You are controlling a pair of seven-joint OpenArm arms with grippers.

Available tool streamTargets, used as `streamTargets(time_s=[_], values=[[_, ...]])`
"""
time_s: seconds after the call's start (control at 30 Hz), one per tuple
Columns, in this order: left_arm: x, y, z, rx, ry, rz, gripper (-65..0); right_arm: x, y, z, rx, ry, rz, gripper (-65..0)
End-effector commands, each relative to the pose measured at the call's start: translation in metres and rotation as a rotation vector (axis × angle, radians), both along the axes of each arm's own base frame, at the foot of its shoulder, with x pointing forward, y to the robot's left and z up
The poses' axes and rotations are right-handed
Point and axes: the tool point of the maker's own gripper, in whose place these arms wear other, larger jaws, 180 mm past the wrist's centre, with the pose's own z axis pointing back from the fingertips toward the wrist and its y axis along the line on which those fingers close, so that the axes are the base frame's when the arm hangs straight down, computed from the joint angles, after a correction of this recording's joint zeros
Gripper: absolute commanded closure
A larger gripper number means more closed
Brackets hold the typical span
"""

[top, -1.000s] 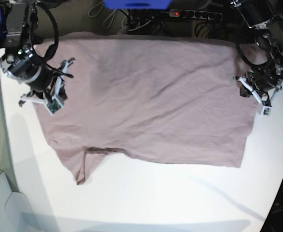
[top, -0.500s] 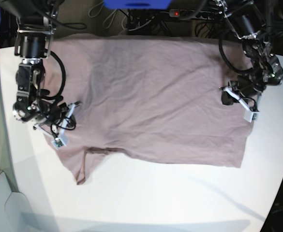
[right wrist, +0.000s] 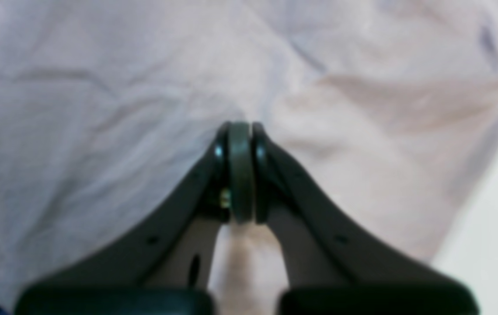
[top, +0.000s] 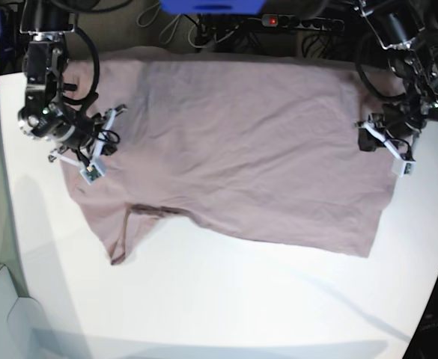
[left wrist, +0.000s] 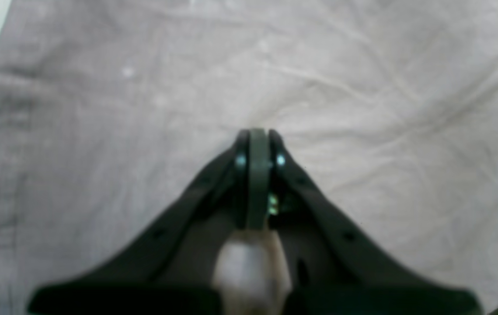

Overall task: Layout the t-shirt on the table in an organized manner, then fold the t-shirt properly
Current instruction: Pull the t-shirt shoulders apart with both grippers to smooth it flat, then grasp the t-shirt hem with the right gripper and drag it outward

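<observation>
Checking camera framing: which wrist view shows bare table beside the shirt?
The right wrist view: white table shows past the t-shirt edge at lower right. The left wrist view is nearly all fabric.

Place: a robotics lab or test bench — not a home.
Counter: plain white counter with curved edges, kept bare like a work surface.
Behind the far edge: a black power strip with a lit red switch and tangled cables.
Rig: two cabled arms — one at each far corner.
</observation>
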Motion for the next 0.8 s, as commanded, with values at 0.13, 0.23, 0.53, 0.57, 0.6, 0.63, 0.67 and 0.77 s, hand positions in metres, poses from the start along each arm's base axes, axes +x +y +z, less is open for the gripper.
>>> streamTargets(time_s=[0.13, 0.23, 0.53, 0.57, 0.6, 0.63, 0.67, 0.77], values=[[-0.004, 0.006, -0.002, 0.039, 0.041, -0.007, -0.3, 0.044, 0.004, 0.047, 0.013, -0.16, 0.013, 0.0], [-0.004, 0.006, -0.003, 0.039, 0.042, -0.007, -0.3, 0.07, 0.017, 0.056, 0.049, -0.189, 0.019, 0.0], [-0.004, 0.006, -0.002, 0.041, 0.04, -0.007, -0.3, 0.114, 0.049, 0.019, 0.09, -0.037, 0.093, 0.0], [-0.004, 0.007, -0.002, 0.041, 0.04, -0.005, -0.3, 0.114, 0.05, 0.018, 0.093, -0.038, 0.095, 0.0], [-0.005, 0.007, -0.002, 0.041, 0.04, -0.003, -0.3, 0.116, 0.052, 0.02, 0.104, -0.051, 0.095, 0.0], [-0.005, 0.007, -0.002, 0.041, 0.04, -0.003, -0.3, 0.117, 0.054, 0.02, 0.115, -0.06, 0.095, 0.0], [-0.005, 0.007, -0.002, 0.041, 0.04, -0.003, -0.3, 0.117, 0.055, 0.019, 0.126, -0.064, 0.093, 0.0], [-0.006, 0.007, -0.003, 0.038, 0.044, -0.003, -0.3, 0.121, 0.058, 0.013, 0.16, -0.059, 0.082, 0.0]])
